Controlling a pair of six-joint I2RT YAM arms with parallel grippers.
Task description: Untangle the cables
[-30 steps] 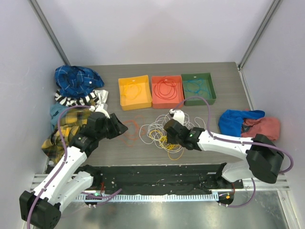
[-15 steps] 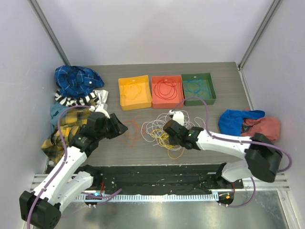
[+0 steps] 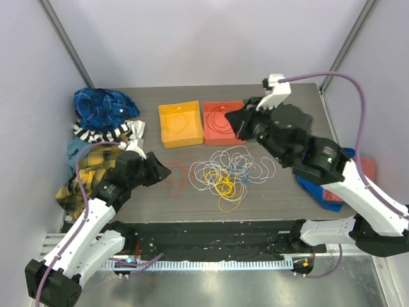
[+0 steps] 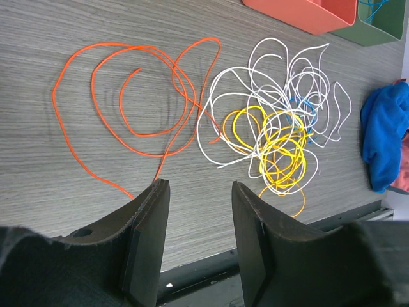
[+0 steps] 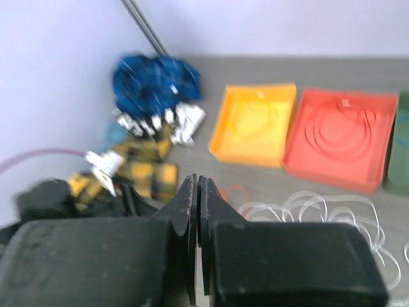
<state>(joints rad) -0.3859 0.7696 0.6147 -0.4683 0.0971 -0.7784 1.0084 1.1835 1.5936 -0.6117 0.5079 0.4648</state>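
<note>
Plaid and striped cloths (image 3: 102, 137) sit heaped at the far left of the top view. Just right of them the left gripper (image 3: 160, 170) hovers low over the table (image 3: 153, 96), jaws about half parted and nothing between them; its wrist view shows bare wood grain in the gap. Right under its nose lies the orange cable (image 4: 128, 96), loose and apart in its own open loops. Next along, centre frame, comes the tangle (image 3: 227, 174): white loops wound through yellow ones with a flick of blue, and that's where the cables are knotted. Behind it stand the yellow tray (image 3: 181, 125) and red tray (image 3: 222, 123), each with a matching cable inside. The green tray (image 4: 383, 25) peeks in only at the upper right corner of the left wrist view and the right edge of the right one. Up high, centre right, the right gripper (image 3: 231, 121) hangs above the red tray, fingers pressed fully together, and I can make out no wire pinched in them. Blue cloth (image 3: 324, 195) lies at far right. My read: sorting is partway through, between picks. The next move calls for opening the jaws, pinching one strand at the tangle's edge and drawing it out slowly so its neighbours don't drag along.
</note>
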